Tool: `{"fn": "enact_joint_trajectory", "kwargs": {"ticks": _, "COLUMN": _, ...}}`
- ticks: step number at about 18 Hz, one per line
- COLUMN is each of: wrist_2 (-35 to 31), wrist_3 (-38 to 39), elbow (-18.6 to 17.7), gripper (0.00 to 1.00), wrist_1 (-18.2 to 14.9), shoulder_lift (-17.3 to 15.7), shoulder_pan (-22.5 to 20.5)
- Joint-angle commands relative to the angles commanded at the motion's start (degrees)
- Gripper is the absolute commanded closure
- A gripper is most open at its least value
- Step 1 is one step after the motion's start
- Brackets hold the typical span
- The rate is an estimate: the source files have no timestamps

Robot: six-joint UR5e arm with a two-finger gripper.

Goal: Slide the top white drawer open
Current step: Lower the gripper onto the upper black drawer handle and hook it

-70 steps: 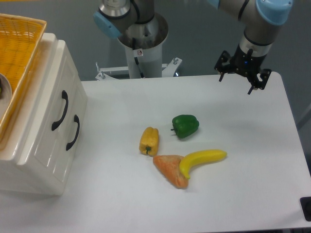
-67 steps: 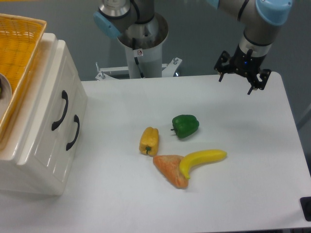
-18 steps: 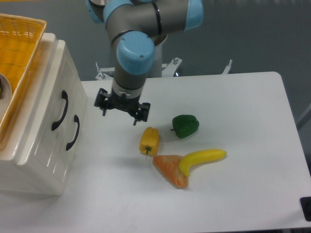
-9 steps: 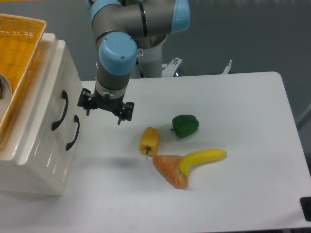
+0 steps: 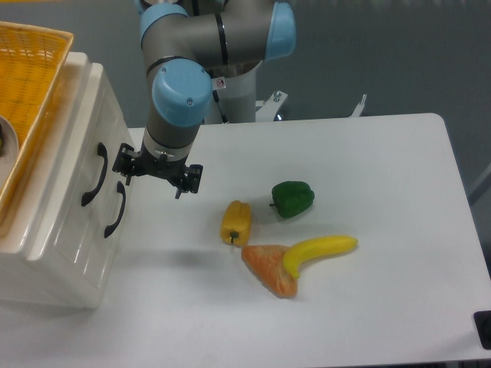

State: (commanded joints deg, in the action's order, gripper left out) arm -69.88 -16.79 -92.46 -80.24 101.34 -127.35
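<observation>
Landmark: we take the cabinet [image 5: 65, 207] at the table's [image 5: 383, 307] left edge as reference.
Top drawer [image 5: 84, 165]: upper of the cabinet's two fronts, we see it fully shut, flush with the cabinet face; its curved black handle [image 5: 96, 175] faces right, toward the table middle.
Lower drawer [image 5: 92, 230]: just below the top drawer, also shut, same black handle.
Gripper [image 5: 156, 174]: we see it just right of the cabinet, at about top-handle height, pointing down over the table; fingers spread apart, nothing between them; left finger [image 5: 123, 170] close to the cabinet front, we cannot tell if it touches.
Arm [image 5: 180, 92]: comes down from behind, right of the cabinet's rear corner, blue caps on the joints.
Basket [image 5: 23, 92]: orange, woven, on top of the cabinet, cut off by the left frame edge.
Yellow pepper [image 5: 235, 222]: well right of the cabinet, lying on the table.
Green pepper [image 5: 292, 198]: further right than the yellow one.
Banana [image 5: 318, 253]: furthest from the cabinet, one end resting on the orange wedge [image 5: 268, 270].
</observation>
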Motion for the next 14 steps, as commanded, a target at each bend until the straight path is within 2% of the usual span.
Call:
{"fn": "enact_joint_trajectory", "kwargs": {"ticks": 8, "wrist_2": 0.44, "wrist_3": 1.93, "elbow": -0.53, "gripper": 0.00, "wrist_1": -0.09, "shoulder_lift": 0.26, "shoulder_pan": 2.99}}
{"fn": "enact_joint_trajectory", "kwargs": {"ticks": 14, "wrist_2": 0.97, "wrist_3": 1.94, "elbow": -0.35, "gripper": 0.00, "wrist_1": -0.87, "shoulder_lift": -0.09, "shoulder_pan": 2.72}}
